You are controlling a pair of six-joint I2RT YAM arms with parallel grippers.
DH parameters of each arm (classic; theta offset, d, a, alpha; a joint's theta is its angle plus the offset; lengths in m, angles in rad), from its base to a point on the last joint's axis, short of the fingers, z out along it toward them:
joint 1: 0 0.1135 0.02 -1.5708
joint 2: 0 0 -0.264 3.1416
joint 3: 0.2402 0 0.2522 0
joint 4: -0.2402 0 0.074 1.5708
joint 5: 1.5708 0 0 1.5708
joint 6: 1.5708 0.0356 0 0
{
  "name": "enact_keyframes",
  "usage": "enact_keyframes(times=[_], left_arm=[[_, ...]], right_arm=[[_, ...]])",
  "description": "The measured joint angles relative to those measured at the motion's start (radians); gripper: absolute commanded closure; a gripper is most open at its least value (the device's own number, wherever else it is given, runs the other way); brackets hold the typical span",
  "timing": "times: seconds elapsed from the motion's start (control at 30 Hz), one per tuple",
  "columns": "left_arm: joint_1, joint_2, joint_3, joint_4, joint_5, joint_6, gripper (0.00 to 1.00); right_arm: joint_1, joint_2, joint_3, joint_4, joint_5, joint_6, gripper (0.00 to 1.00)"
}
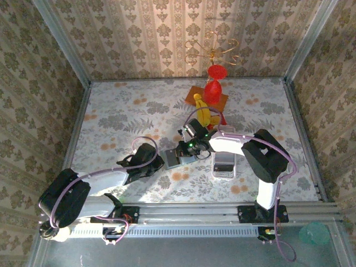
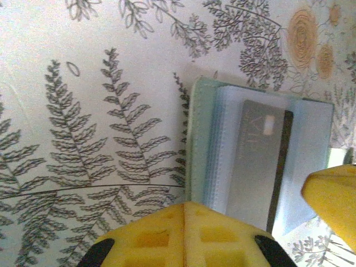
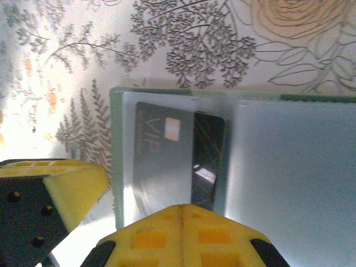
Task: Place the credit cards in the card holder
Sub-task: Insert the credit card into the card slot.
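Note:
The sage-green card holder [image 1: 173, 159] lies open on the floral table between both arms. In the left wrist view the card holder [image 2: 198, 144] shows clear sleeves, and a grey credit card [image 2: 253, 167] sits in one of them. In the right wrist view the same grey credit card [image 3: 164, 158], marked VIP, overlaps a black credit card [image 3: 208, 161] inside the holder [image 3: 117, 156]. My left gripper [image 2: 184, 204] is shut, its tip at the holder's near edge. My right gripper [image 3: 182, 207] is shut too, its tip over the lower ends of both cards. Neither jaw seam shows anything pinched.
A long white device with a screen [image 1: 225, 167] stands just right of the holder. Behind it are a yellow banana [image 1: 203, 111], a red goblet-like object [image 1: 213, 83] and an orange mat [image 1: 194, 95]. The two grippers [image 1: 161, 161] [image 1: 183, 150] are about a card's width apart over the holder.

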Motion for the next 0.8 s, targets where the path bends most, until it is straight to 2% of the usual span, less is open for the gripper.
enact_keyframes(times=[0.27, 0.8], left_arm=[[0.004, 0.024, 0.001, -0.029, -0.005, 0.0, 0.97], [0.019, 0.063, 0.036, -0.055, 0.016, 0.0, 0.98]], right_arm=[[0.001, 0.034, 0.05, -0.057, 0.062, -0.03, 1.0], [0.046, 0.085, 0.093, -0.079, 0.071, -0.055, 1.0]])
